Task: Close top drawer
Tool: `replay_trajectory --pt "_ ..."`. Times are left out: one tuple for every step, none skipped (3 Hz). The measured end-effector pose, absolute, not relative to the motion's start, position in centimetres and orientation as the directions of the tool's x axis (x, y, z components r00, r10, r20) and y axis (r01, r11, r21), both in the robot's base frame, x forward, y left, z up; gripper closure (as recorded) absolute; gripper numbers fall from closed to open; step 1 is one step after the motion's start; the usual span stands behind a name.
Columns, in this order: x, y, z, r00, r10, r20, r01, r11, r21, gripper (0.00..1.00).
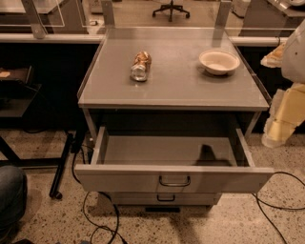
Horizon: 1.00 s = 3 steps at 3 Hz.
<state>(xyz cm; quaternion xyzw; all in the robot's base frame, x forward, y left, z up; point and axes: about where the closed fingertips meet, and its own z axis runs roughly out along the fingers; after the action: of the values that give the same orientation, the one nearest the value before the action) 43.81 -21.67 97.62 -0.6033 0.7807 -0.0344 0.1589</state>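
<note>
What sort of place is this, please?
Probably a lab or office: black swivel-chair base, loose black cables on the floor, open grey metal top drawer. The gripper hangs right of it.

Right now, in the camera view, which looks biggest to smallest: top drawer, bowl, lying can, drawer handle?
1. top drawer
2. bowl
3. can, clearly smaller than the bowl
4. handle
The gripper hangs at the right edge.

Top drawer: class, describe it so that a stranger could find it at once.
Find the grey cabinet bearing a bowl; the gripper hangs off its right side. Just under its top, the top drawer stands pulled out, unlike the shut drawer below.
</note>
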Motion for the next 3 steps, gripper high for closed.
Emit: replay_trajectory --pt "43.81 -21.67 97.62 -0.222 -0.953 -0.207 -0.931 0.27 -0.245 0.0" --pt "43.81 -21.67 97.62 -0.221 -0.953 -0.207 -0.931 0.27 -0.246 0.12" --pt "43.81 -21.67 97.62 -0.221 -0.953 -0.207 -0.931 0.27 -0.246 0.36"
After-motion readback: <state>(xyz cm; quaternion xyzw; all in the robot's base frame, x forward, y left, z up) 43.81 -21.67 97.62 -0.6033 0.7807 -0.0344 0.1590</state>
